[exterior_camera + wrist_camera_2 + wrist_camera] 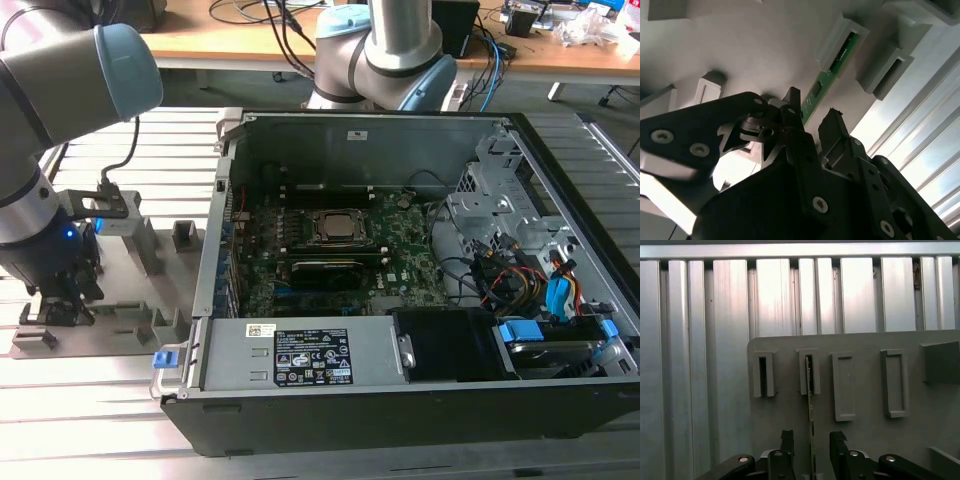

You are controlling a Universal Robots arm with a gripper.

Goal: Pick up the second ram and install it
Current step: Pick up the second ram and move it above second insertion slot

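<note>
Item 1, arm position. In the exterior view the arm stands at the exterior view's left, and its gripper [62, 300] is lowered over a grey fixture plate [130, 320] that lies on the slatted metal surface [100, 440].

Item 2, the second ram. In both wrist views the second ram [810, 410] is a thin green stick standing on edge on the fixture plate. Its far end is seated in a grey slot block [802, 375]. In the second wrist view the green board [816, 92] runs from that block [837, 35] down towards the gripper [812, 114]. It is not in the computer.

Item 3, gripper state. In the first wrist view the gripper [812, 439] is spread, with one dark finger [787, 440] on each side of the ram. A gap shows between the stick and each finger, and no contact is visible. The ram lies roughly midway between them.

Item 4, surroundings. Further slot blocks [844, 385] sit in a row beside the one holding the ram. In the exterior view an open computer case [350, 400] lies just beside the fixture plate, towards the exterior view's right. The large green motherboard [400, 250] is exposed inside it, well apart from the gripper.
</note>
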